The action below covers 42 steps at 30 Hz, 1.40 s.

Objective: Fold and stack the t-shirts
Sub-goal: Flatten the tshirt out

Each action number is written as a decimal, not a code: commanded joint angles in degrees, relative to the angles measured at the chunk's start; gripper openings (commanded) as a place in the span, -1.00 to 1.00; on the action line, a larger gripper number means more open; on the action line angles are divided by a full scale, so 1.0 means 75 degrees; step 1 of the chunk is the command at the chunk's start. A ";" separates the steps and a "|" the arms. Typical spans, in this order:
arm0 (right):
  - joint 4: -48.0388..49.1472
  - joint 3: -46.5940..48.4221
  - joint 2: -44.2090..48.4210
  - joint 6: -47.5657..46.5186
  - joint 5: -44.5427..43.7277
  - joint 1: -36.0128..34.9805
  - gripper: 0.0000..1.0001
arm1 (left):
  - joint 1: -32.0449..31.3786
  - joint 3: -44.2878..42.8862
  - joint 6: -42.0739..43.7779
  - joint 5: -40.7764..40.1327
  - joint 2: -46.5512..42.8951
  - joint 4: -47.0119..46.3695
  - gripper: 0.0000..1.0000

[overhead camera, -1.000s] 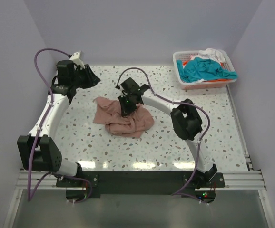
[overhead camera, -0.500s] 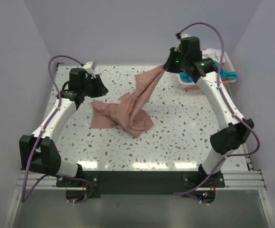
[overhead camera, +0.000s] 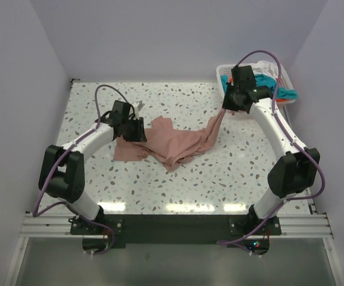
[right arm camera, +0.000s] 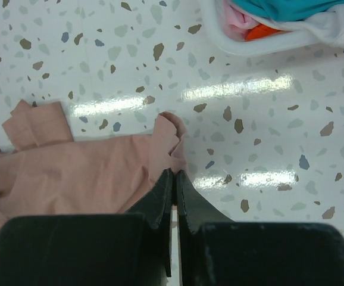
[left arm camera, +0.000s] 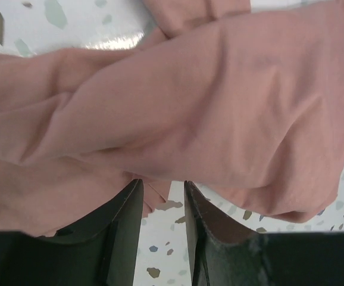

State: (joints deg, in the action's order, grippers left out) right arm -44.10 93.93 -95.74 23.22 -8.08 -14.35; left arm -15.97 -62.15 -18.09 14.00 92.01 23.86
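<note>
I judge nothing folded yet. The pink t-shirt lies crumpled left of the basket. The right gripper pinches its basket-side edge, and the left gripper stands parted at its far side. The other t-shirts sit in the basket.

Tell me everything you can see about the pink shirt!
The pink shirt is soft, wrinkly salmon cloth, crumpled and not folded, lying on the speckled table. The right claw is shut on one end, so that end stretches toward the basket. The left claw is open at the opposite side.
</note>
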 commanded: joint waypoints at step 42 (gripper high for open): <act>0.0313 0.0613 0.1340 0.0033 -0.0622 0.1901 -1.00 | 0.2442 -0.1078 0.0794 -0.1315 -0.1288 0.0405 -1.00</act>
State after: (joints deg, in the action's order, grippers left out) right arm -43.03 96.44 -89.30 24.82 -10.07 -0.54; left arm 0.36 -71.53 -15.35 7.11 81.21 25.58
